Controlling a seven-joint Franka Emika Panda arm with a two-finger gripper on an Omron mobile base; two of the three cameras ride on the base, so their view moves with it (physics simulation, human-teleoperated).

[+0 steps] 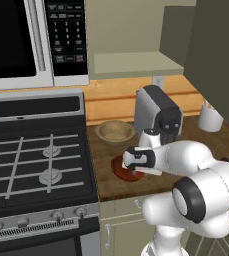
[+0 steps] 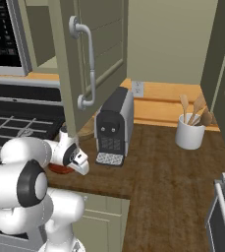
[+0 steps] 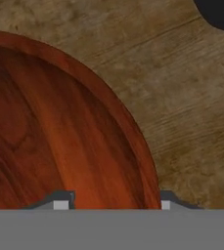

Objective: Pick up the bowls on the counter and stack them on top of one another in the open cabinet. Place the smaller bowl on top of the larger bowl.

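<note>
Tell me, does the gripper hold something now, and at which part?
Nothing is held yet. The gripper is open, one finger inside the red bowl and one outside, straddling its rim. The bowl rests on the counter.

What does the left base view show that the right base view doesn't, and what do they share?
Left base view alone: the open cabinet shelf above.

Right base view alone: the cabinet door's handle.

Both: the larger bowl of tan wood, the white utensil holder, the coffee machine, the stove, the microwave, and the arm reaching down over the reddish-brown bowl. The hand view shows the pincer open, straddling its rim.
</note>
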